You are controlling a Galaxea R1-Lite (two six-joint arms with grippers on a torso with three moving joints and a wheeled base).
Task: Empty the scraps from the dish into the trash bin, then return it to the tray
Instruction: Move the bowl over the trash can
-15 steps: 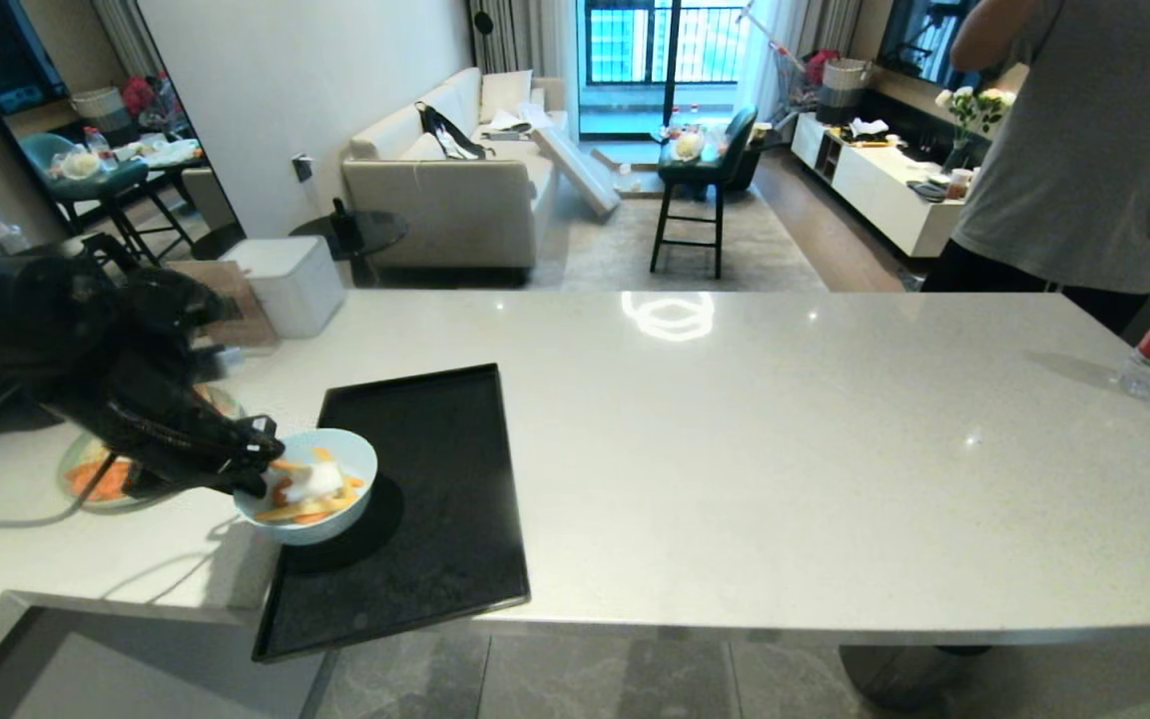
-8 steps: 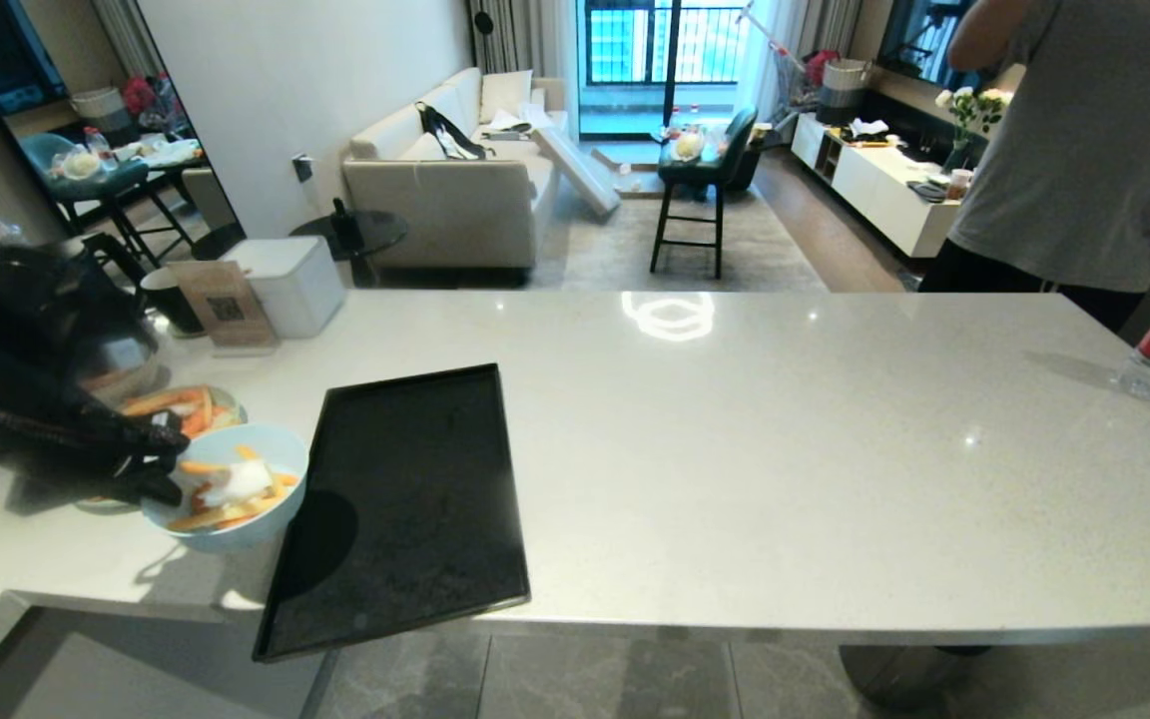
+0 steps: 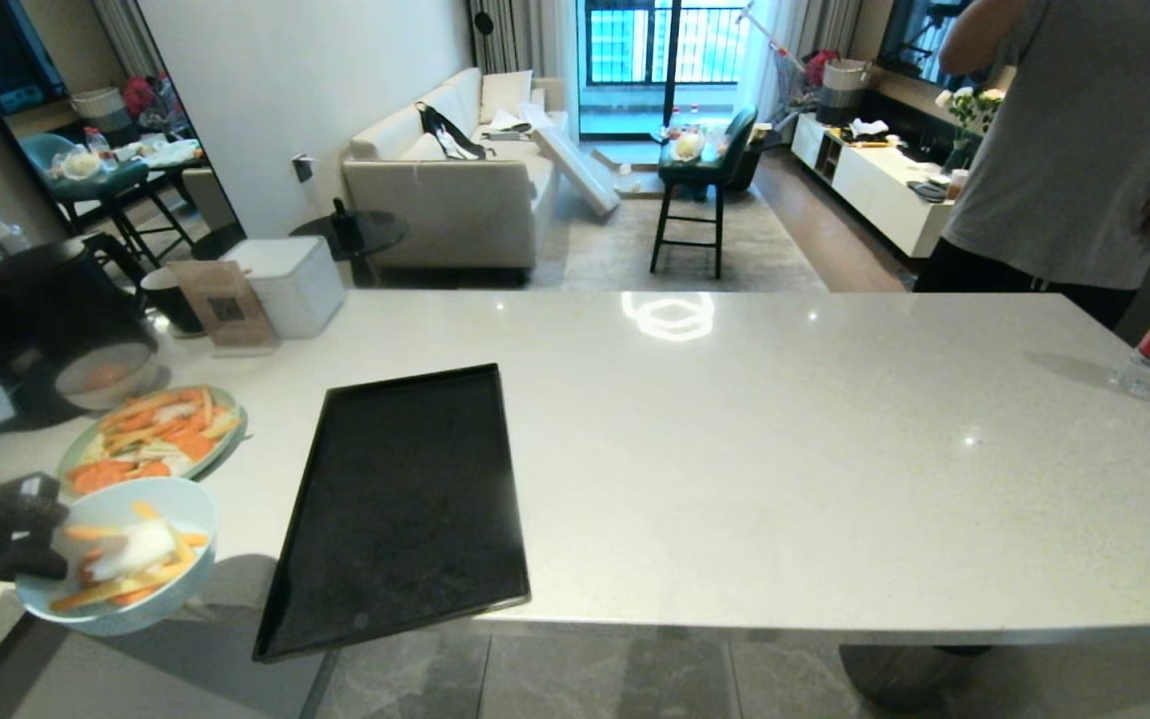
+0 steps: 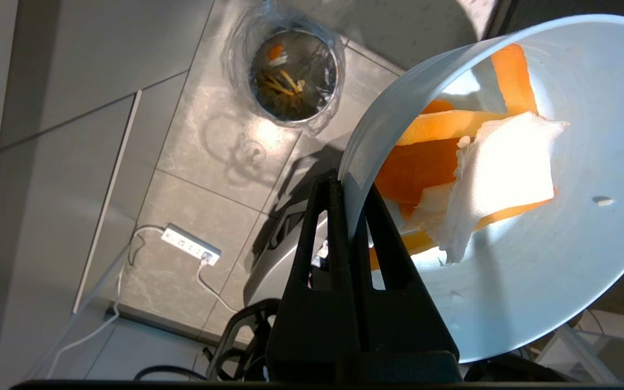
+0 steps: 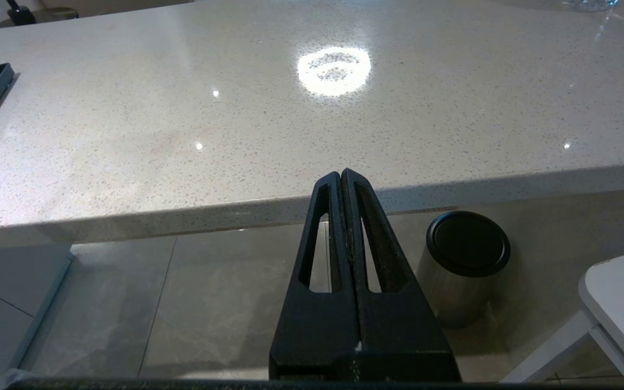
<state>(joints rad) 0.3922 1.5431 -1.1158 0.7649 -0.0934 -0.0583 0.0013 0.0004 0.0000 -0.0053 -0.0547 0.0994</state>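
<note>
Dish is off the tray and hanging past the near-left corner of the table, nothing under it but floor. My left hand is clamped tight on its rim, one finger inside and one outside, holding it roughly level in the head view. Scraps sit inside: orange and yellow strips with a white lump on top.

Looking down from the left wrist, the trash bin stands on the grey floor tiles well below and off to one side of the bowl, not directly under it. Its clear bag liner is crinkled around the rim and a few strips lie at the bottom. A white power strip and its cable lie on the floor nearby.

Tray is bare, near edge poking a bit over the table's front edge. Beside it, a green plate heaped with orange slices.

Right hand is parked higher than the table top, fingers pressed together, holding nothing.
</note>
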